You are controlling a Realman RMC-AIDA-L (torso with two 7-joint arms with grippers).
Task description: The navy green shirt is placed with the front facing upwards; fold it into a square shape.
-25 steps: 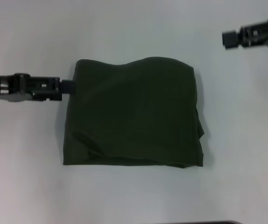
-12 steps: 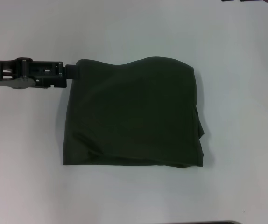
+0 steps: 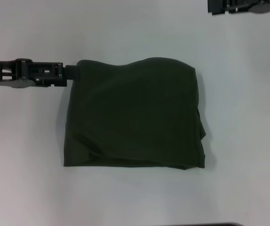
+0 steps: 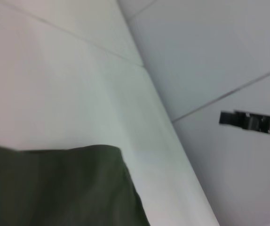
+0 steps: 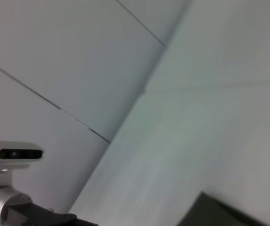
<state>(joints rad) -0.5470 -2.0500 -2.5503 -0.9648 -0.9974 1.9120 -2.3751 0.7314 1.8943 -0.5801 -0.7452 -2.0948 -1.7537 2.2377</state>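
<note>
The navy green shirt (image 3: 132,115) lies folded into a rough square on the white table, plain side up, with a loose flap at its right edge. My left gripper (image 3: 72,71) reaches in from the left and its tip rests against the shirt's far-left corner; the fingers are open, with no cloth lifted. My right gripper (image 3: 215,6) hangs at the far right, well away from the shirt and partly cut off by the frame. The left wrist view shows a shirt corner (image 4: 55,188) and the right gripper (image 4: 245,121) far off.
The white table (image 3: 248,141) extends on all sides of the shirt. In the right wrist view I see a shirt corner (image 5: 229,214) and the left arm with its wrist camera (image 5: 13,153) against grey wall panels.
My left gripper shifted slightly at the shirt's far-left corner and then stayed put. My right gripper moved toward the far side and slightly left. The shirt kept its shape.
</note>
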